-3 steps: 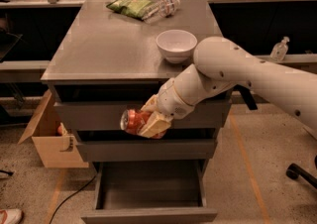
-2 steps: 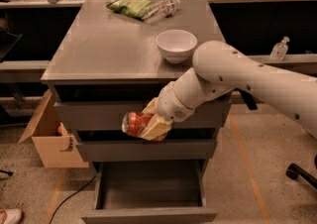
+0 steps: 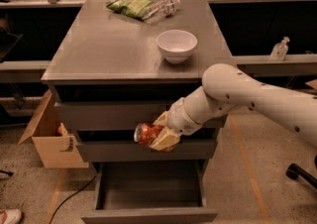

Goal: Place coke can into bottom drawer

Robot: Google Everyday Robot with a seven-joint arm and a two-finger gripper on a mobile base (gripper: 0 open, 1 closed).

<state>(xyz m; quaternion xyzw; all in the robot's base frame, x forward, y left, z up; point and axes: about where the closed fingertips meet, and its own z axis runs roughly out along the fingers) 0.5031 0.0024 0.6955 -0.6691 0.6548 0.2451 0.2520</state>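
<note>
Handling of the coke can (image 3: 145, 134) should be easy. It is likely light, with a stiff but thin wall that dents under a hard squeeze, and its smooth skin could slip. The best hold is across the middle of its body, and that is roughly where the gripper (image 3: 158, 135) has it. The gripper's pale fingers (image 3: 165, 141) are clamped on the can, which lies on its side with one silvery end facing left.

The can hangs in the air in front of the middle drawer front, above the bottom drawer (image 3: 148, 188). That drawer is pulled out, and its grey inside shows nothing in it.

The two drawers above it are closed. On the cabinet top (image 3: 99, 49) the white bowl (image 3: 176, 53) looks empty. A cardboard box (image 3: 47, 143) stands open to the left of the cabinet, and what it holds cannot be told.
</note>
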